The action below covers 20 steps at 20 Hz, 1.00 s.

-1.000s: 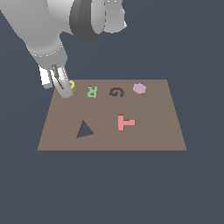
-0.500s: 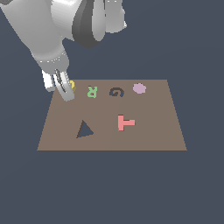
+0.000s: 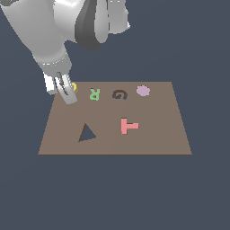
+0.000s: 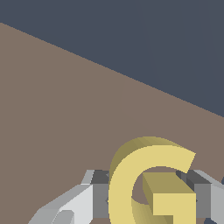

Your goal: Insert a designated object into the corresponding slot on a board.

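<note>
My claw (image 3: 68, 92) is pinching the yellow G block (image 4: 153, 183), one finger on each side, near the board's (image 3: 157, 134) far corner on the exterior view's left. The G-shaped slot (image 3: 119, 95) lies toward the exterior view's right, along the far edge, past the green R (image 3: 94, 94). The block looks smooth, thick and hard. The board is flat, brown and plain.
</note>
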Available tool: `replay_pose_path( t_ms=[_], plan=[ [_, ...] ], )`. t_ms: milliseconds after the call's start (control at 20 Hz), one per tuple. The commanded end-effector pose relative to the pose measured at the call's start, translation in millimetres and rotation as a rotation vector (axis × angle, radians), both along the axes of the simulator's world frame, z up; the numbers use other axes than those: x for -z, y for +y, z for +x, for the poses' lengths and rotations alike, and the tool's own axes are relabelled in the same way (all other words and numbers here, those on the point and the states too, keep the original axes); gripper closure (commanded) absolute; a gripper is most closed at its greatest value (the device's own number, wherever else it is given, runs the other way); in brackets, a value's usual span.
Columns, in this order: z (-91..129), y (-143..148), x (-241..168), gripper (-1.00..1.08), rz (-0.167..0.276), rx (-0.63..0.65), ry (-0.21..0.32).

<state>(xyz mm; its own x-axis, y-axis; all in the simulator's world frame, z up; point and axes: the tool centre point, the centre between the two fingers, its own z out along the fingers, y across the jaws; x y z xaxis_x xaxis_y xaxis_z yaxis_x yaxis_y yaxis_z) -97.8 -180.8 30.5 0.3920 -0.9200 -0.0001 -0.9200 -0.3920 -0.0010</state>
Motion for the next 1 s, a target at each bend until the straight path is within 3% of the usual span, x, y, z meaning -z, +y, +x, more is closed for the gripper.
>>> replay_pose_path(
  t_ms=[0, 500, 950],
  plan=[
    [0, 0, 1, 1.08, 0.0, 0.0, 0.001],
    [1, 0, -3, 1.08, 0.0, -0.015, 0.001],
    [16, 4, -3, 1.08, 0.0, -0.158, 0.001]
  ],
)
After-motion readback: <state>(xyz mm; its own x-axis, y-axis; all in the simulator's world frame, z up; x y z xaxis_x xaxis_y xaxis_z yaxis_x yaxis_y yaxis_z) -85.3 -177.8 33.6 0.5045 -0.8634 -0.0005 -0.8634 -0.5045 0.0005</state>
